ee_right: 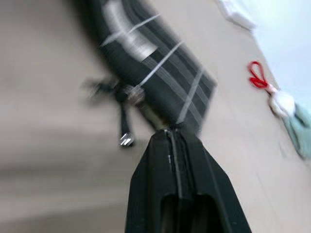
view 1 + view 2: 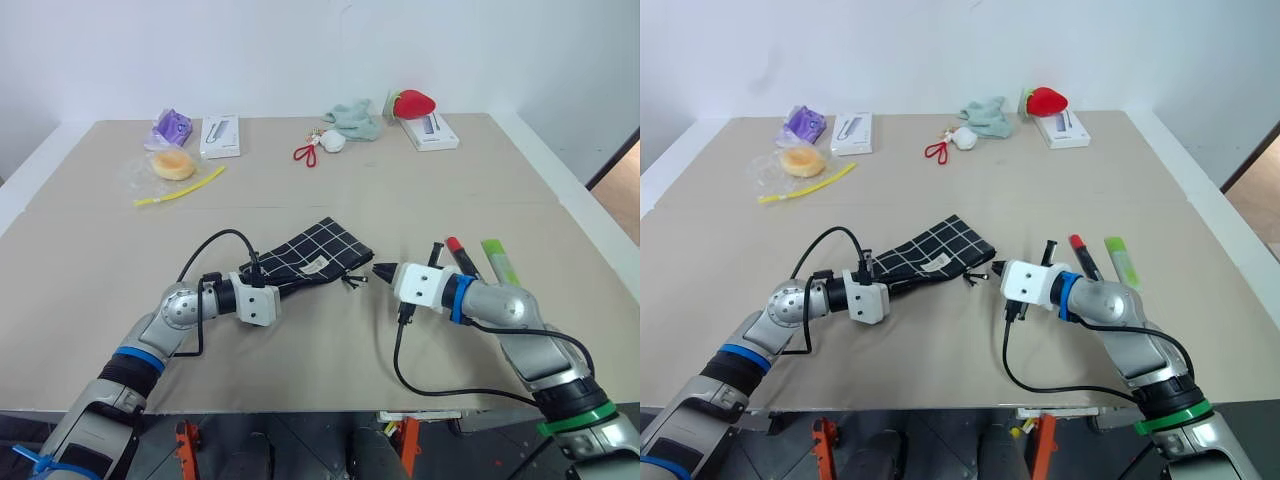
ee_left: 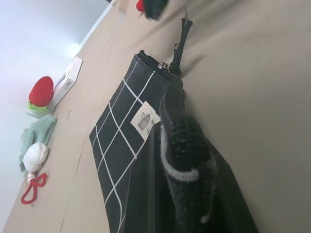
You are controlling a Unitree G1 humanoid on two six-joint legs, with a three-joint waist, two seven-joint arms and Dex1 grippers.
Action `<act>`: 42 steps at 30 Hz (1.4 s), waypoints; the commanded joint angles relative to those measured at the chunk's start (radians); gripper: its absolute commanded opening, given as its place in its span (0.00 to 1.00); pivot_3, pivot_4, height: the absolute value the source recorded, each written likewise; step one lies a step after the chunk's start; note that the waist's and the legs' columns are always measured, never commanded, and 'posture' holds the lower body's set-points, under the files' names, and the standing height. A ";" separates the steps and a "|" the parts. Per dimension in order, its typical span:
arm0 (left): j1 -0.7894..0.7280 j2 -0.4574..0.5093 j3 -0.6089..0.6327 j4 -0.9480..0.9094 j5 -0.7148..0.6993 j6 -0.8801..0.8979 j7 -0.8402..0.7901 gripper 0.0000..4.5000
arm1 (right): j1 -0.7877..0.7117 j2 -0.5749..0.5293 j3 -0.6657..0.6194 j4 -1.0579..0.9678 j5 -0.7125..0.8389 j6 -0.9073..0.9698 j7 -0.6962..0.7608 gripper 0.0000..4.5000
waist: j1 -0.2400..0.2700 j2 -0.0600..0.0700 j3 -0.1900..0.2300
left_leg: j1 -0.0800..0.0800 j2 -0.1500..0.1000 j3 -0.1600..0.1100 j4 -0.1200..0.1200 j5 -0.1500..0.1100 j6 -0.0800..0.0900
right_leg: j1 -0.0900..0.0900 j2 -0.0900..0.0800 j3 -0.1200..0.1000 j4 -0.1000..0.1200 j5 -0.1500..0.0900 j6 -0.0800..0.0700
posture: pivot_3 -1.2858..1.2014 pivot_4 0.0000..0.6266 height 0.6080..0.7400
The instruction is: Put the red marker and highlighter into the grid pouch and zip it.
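The grid pouch lies between the hands; clutter lines the far edge.

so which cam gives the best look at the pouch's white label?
Left wrist view: the white label on the grid pouch is close and sharp, its printed mark visible. Both eye views show it as a small pale patch; the right wrist view shows it blurred.

On the table, the left end effector grips the grid pouch; red marker and highlighter lie beside the right arm.
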 commanded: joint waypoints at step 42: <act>0.015 -0.007 0.007 -0.094 -0.055 0.071 -0.097 0.00 | -0.161 0.053 0.008 0.376 -0.154 -0.390 -0.200 0.01 | -0.003 -0.002 0.002 | -0.001 0.000 0.000 0.000 0.000 0.000 | 0.000 0.001 0.002 -0.001 0.002 -0.003 | 0.52 0.24 1.00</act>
